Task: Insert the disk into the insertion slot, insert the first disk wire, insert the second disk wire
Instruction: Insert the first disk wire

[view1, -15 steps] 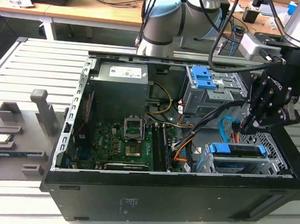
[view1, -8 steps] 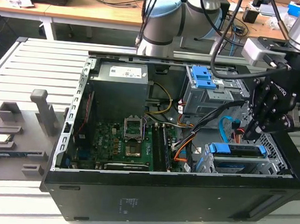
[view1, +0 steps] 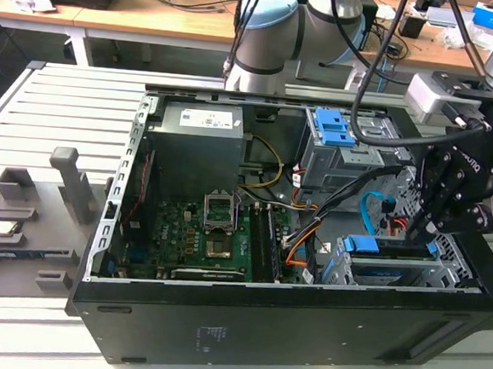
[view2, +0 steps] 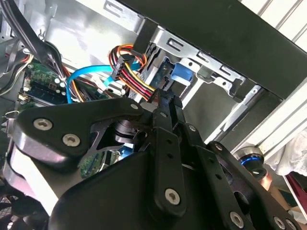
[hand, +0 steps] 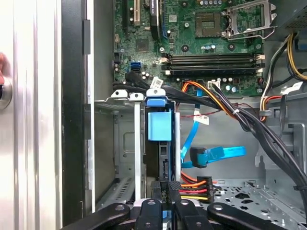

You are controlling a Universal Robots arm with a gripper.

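1. The gripper (hand: 168,188) is seen nearly closed, its fingers pinched on the first wire (hand: 192,190) at the rear of the disk (hand: 163,160).
2. The disk is seated in the slot (hand: 124,143).
3. The second wire (hand: 216,154) is seen loose, just beside the gripper, untouched.

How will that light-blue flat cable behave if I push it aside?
Probably springy, not limp: the light-blue data cable holds a curved loop on its own. Likely light, being thin and flat. Its plug looks unconnected, so it may swing back.
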